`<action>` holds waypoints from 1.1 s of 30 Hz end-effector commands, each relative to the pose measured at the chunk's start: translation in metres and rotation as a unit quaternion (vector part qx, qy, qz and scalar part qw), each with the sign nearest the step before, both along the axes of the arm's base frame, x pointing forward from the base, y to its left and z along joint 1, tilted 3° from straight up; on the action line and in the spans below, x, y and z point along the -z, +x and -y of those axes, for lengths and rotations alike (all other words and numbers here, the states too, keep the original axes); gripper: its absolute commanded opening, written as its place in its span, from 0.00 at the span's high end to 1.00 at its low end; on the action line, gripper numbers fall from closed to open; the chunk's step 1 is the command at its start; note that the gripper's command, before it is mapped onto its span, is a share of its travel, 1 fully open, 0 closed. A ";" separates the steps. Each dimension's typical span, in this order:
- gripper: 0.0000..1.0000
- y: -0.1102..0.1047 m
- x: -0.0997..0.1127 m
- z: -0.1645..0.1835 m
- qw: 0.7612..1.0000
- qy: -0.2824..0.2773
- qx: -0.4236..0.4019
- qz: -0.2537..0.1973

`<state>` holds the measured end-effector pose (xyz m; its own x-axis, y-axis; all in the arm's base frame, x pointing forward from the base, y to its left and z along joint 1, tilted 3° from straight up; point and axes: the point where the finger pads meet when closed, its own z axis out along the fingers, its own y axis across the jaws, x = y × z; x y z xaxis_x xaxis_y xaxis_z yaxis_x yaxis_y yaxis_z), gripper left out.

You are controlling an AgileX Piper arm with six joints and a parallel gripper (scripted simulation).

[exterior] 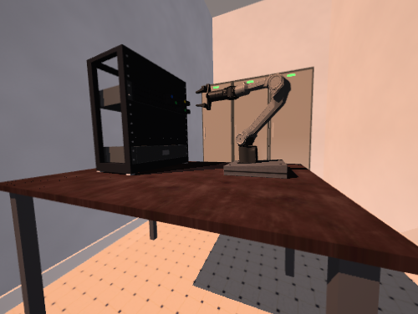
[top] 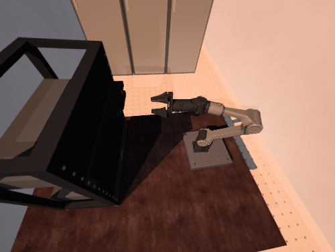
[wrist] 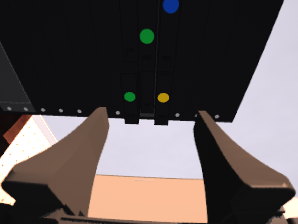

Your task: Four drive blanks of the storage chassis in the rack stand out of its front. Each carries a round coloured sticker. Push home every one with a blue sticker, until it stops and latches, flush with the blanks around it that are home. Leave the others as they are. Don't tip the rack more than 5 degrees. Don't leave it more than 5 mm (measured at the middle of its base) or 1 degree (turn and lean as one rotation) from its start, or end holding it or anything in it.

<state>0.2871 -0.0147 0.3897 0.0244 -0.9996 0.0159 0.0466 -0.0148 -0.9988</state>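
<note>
Now the wide-open, empty gripper [wrist: 150,150] is being held near the rack [top: 84,110], and only the blue sticker [wrist: 170,5] blank, high on the front, should be pushed straight and gently.

A dark reddish-brown wooden bench [exterior: 234,205] stands on dark square legs [exterior: 27,246] over a pale orange tiled floor dotted with small dark marks [exterior: 125,271]. Behind it a tan three-panel cabinet with small green lights along its top [exterior: 293,121] lines a peach wall [exterior: 368,83], which meets a grey wall [exterior: 46,37] at the corner.
</note>
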 end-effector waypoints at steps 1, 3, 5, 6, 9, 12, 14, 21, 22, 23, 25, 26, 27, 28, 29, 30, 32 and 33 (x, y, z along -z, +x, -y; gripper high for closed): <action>0.00 0.004 -0.001 -0.003 1.000 0.000 0.001 0.000; 0.00 0.008 -0.003 -0.007 1.000 0.000 0.001 0.000; 0.00 0.008 -0.003 -0.007 1.000 0.000 0.001 0.000; 0.00 0.010 -0.003 -0.010 1.000 0.000 0.002 0.000; 0.00 0.014 -0.006 -0.014 1.000 0.000 0.002 0.003; 0.00 0.017 -0.006 -0.017 1.000 0.000 0.002 0.001; 0.00 0.018 -0.004 -0.019 1.000 -0.001 0.001 -0.003; 0.00 0.022 -0.003 -0.024 1.000 -0.001 0.002 -0.008; 0.00 0.022 -0.003 -0.024 1.000 -0.001 0.002 -0.008; 0.00 0.022 -0.004 -0.025 1.000 -0.001 0.003 -0.008; 0.00 0.023 -0.005 -0.026 1.000 -0.001 0.003 -0.006; 0.00 0.024 -0.006 -0.027 1.000 -0.001 0.003 -0.005; 0.00 0.024 -0.006 -0.027 1.000 -0.001 0.003 -0.004; 0.00 0.026 -0.007 -0.029 1.000 -0.001 0.003 -0.003; 0.00 0.029 -0.007 -0.032 1.000 -0.001 0.003 -0.004; 0.00 0.032 -0.008 -0.035 1.000 -0.002 0.003 -0.004; 0.00 0.037 -0.009 -0.040 1.000 -0.002 0.003 -0.005; 0.00 0.040 -0.009 -0.043 1.000 -0.002 0.003 -0.006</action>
